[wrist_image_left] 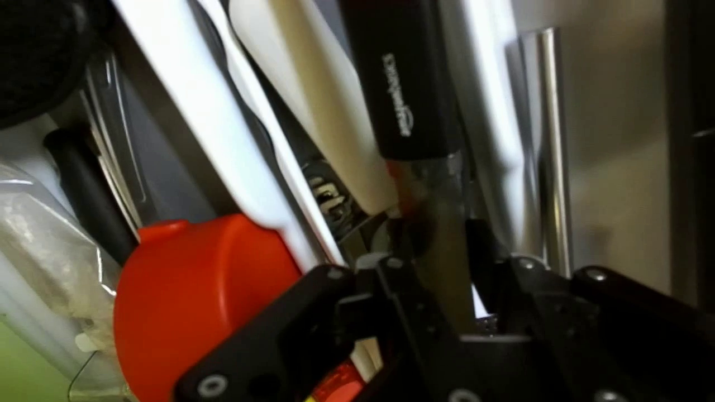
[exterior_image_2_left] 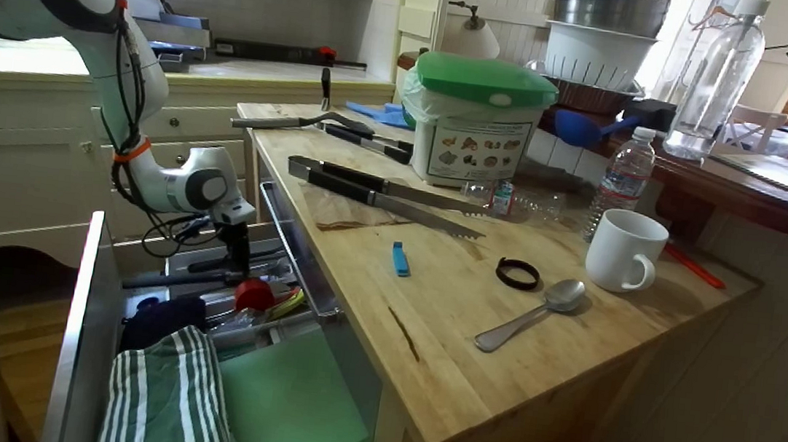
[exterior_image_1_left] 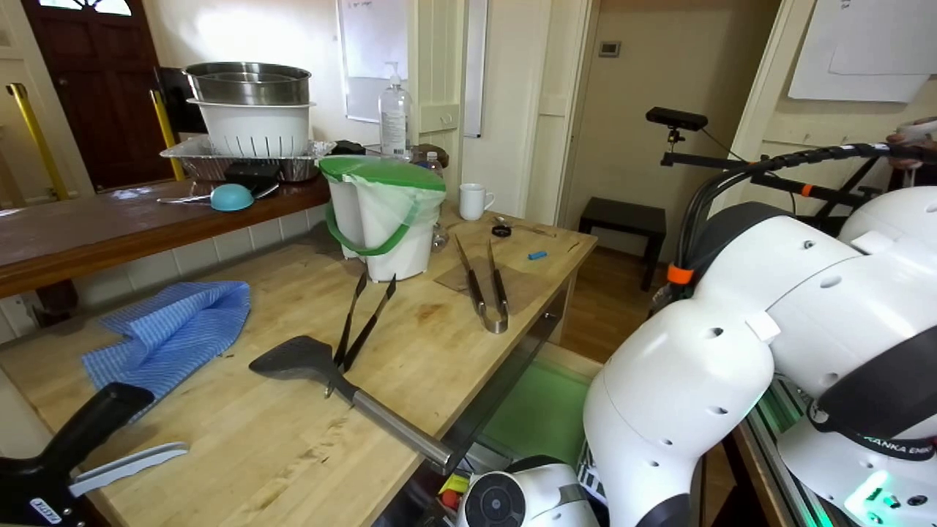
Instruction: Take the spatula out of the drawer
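Since likely spatula (wrist_image_left: 418, 131) runs between fingers (wrist_image_left: 485, 257), handle (wrist_image_left: 403, 72) toward wrist-view top, pinch across should suit; can't tell if clamped.

Table (exterior_image_1_left: 241, 457): white bucket (exterior_image_2_left: 481, 124) upright, green lid on. White mug (exterior_image_2_left: 624, 249) stands near a clear bottle (exterior_image_2_left: 622, 179). Spoon (exterior_image_2_left: 530, 318) lies just beside a black ring (exterior_image_2_left: 515, 283); small blue object (exterior_image_2_left: 400, 259) nearby. Steel tongs (exterior_image_2_left: 371, 197), black grips, arms spread, partly over brown paper (exterior_image_2_left: 336, 211). Blue striped cloth (exterior_image_1_left: 176, 333) crumpled, well apart from the mug. On the wooden ledge (exterior_image_1_left: 88, 212) I see a foil tray (exterior_image_1_left: 293, 172), white colander (exterior_image_1_left: 256, 130) above it, steel bowl (exterior_image_1_left: 271, 91) topmost.
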Controlling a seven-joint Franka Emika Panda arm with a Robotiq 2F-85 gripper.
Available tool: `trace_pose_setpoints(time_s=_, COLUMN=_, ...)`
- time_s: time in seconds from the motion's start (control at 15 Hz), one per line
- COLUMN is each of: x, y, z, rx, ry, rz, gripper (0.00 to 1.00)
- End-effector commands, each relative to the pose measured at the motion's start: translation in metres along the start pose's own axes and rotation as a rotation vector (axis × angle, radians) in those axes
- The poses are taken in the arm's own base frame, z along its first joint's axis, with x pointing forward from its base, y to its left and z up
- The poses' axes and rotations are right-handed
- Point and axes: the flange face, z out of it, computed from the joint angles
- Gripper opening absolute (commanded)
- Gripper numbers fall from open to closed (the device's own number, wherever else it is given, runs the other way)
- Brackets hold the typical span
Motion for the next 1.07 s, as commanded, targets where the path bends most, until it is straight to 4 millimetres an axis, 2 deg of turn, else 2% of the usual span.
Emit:
trace_pose_setpoints(time_s=0.0, x=-0.015, y=0.013, z=-0.020, rx=0.019, ry=-0.067, rz=0.051, gripper=0.07)
trace_pose_setpoints(time_s=0.27, x=-0.013, y=0.023, z=-0.041, rx=0.050, ry=-0.155, rz=0.073, gripper=0.07)
trace_pose_setpoints(time_s=0.4, x=-0.005, y=0.034, z=-0.052, rx=0.070, ry=-0.186, rz=0.123, gripper=0.06)
trace_pose_setpoints(time_s=0.67, x=0.002, y=0.052, z=-0.061, rx=0.069, ry=-0.287, rz=0.168, gripper=0.06)
trace_pose_setpoints(time_s=0.87, x=0.008, y=0.072, z=-0.077, rx=0.123, ry=-0.307, rz=0.218, gripper=0.06)
trace_pose_setpoints(time_s=1.0, x=0.006, y=0.077, z=-0.087, rx=0.153, ry=-0.301, rz=0.216, gripper=0.06)
